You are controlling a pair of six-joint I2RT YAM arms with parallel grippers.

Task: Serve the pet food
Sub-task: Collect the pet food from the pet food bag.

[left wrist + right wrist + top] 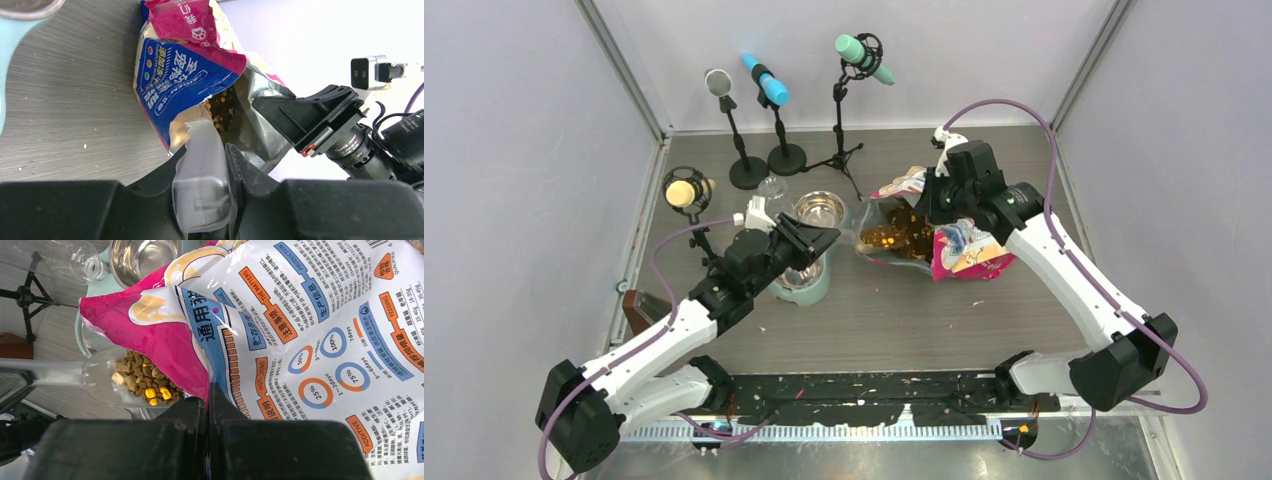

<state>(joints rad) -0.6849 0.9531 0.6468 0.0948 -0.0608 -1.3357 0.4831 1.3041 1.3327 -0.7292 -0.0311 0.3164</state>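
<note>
1. The left arm point(674, 330) stretches forward over the feeder point(807, 290). The right arm point(1074, 280) bends in, wrist above the open bag point(969, 255) on the counter point(904, 320).
2. From above we cannot make out either grip. In the left wrist view the bowl of the scoop point(200, 192) is lost inside the bag mouth.
3. The left hand point(205, 165), narrowly parted, grips the clear scoop handle. The right hand point(206, 395), fully closed, pinches the bag's edge. Pet food point(142, 382) lies in the scoop bowl at the bag mouth.
</note>
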